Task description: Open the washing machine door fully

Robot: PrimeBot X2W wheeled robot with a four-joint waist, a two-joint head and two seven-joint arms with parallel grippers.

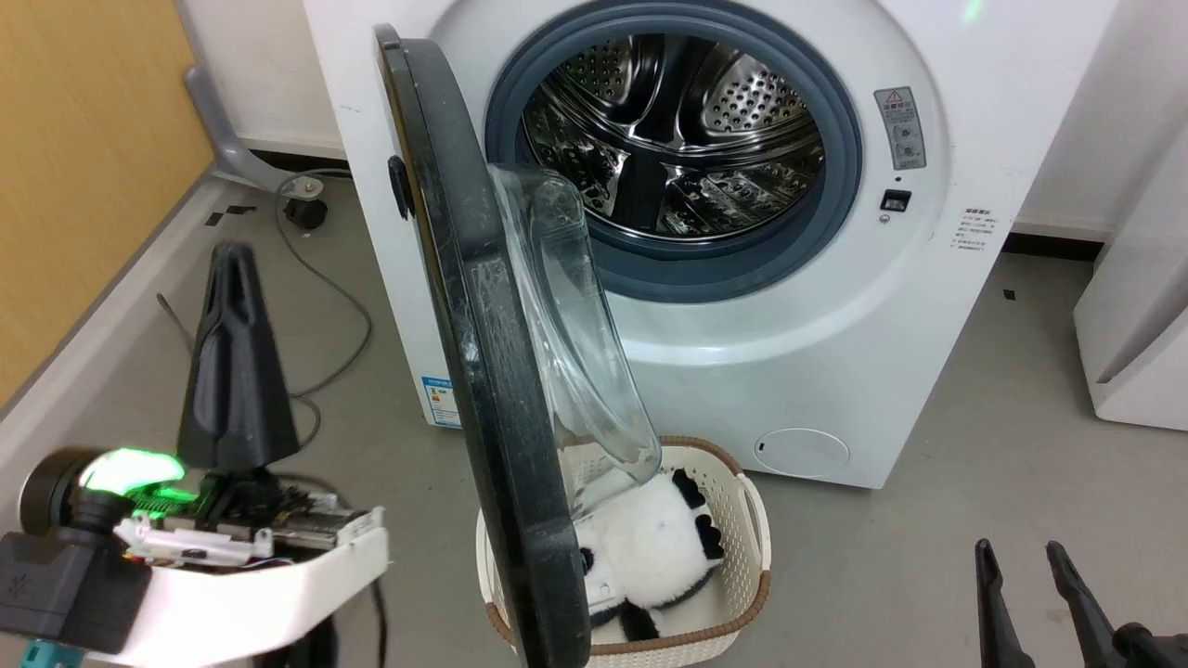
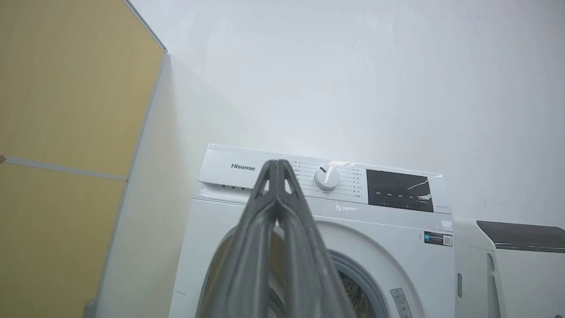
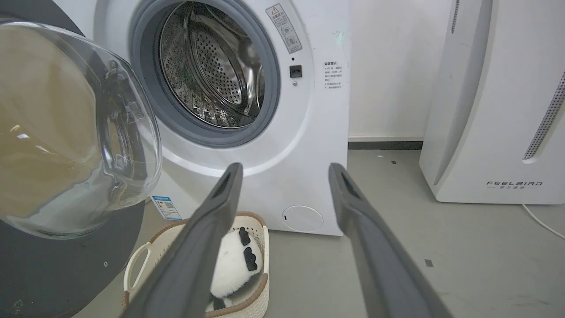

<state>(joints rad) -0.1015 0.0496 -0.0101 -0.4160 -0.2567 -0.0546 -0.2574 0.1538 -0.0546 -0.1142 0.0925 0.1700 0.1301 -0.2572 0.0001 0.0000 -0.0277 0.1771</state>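
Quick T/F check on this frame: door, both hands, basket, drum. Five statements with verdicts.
1. The washing machine door stands swung open. True.
2. The left hand is open. False: its fingers are pressed together, with nothing between them.
3. The right hand grips the door. False: it is open and apart from the door.
4. A panda plush lies in the basket on the floor before the washing machine. True.
5. The drum holds laundry. False: what shows of it is bare steel.
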